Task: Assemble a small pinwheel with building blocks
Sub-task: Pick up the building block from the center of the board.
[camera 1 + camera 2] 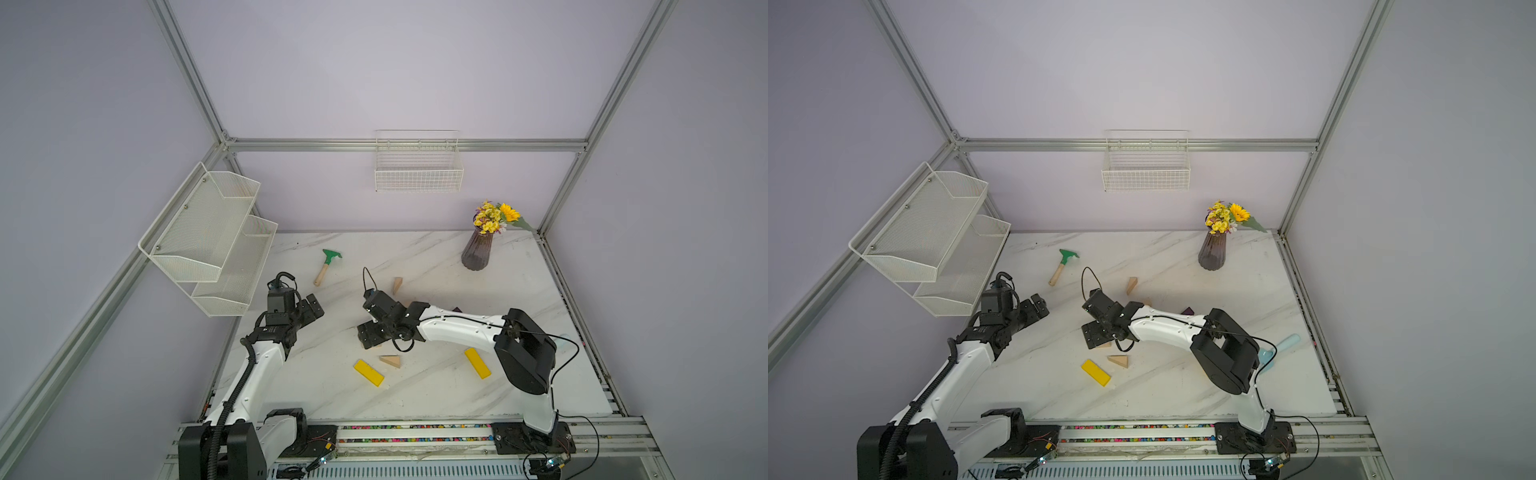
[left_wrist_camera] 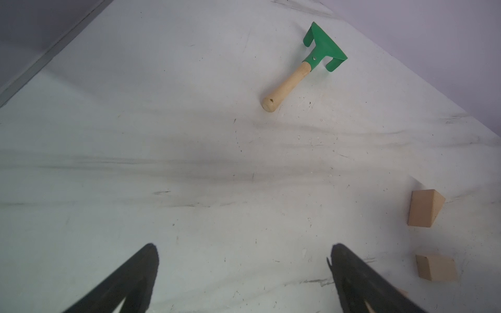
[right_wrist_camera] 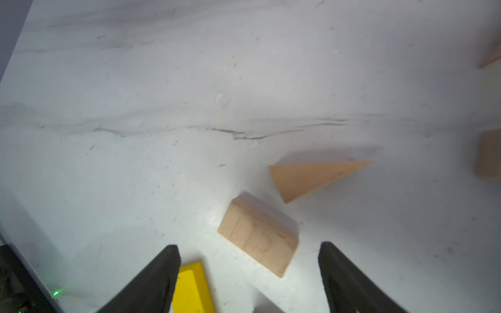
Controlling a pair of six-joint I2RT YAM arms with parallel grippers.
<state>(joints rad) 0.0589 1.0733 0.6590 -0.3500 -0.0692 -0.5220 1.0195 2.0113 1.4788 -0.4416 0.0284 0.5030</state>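
Note:
No pinwheel is in view; the building blocks lie loose on the marble table (image 1: 415, 399). My right gripper (image 3: 249, 254) is open, low over the table's middle (image 1: 369, 337). A tan rectangular block (image 3: 257, 234) lies flat just beyond its fingertips, untouched. A tan wedge (image 3: 311, 177) lies past that block, and a yellow bar (image 3: 192, 290) sits by one finger. Another tan wedge (image 1: 398, 286) stands farther back, and a second yellow bar (image 1: 477, 363) lies near the right arm. A purple wedge (image 1: 1187, 311) peeks from behind that arm. My left gripper (image 2: 244, 254) is open and empty at the left (image 1: 311, 309).
A green-headed toy rake (image 1: 327, 266) lies at the back left, and a pale blue toy fork (image 1: 1279, 349) lies behind the right arm. A vase of flowers (image 1: 476, 251) stands at the back right. White mesh shelves (image 1: 216, 241) hang on the left wall, a wire basket (image 1: 417, 170) on the back wall.

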